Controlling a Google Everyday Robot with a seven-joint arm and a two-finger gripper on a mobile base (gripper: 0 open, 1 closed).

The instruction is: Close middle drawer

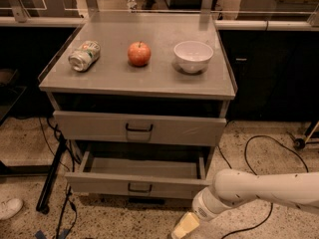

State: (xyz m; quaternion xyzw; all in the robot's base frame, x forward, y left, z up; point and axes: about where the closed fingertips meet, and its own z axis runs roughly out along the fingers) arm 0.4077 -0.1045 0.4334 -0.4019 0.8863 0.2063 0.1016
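The middle drawer (99, 183) stands partly open below the taller top drawer (89, 126), which is shut. It is wide and shallow, with a low grey front and a small dark loop handle (139, 187) at centre. Its inside looks empty. My gripper (182, 227) is at the bottom of the camera view, below and a little to the left of the drawer's front right corner, near the floor. The white arm (259, 188) comes in from the right. The gripper is not touching the drawer front.
On the cabinet top (114, 78) lie a tipped can (83, 55), a red apple (139, 53) and a white bowl (193, 56). Black cables (259, 148) run over the floor at the right. A dark stand leg (50, 178) leans at the left, and a white shoe (9, 208) lies at the bottom left.
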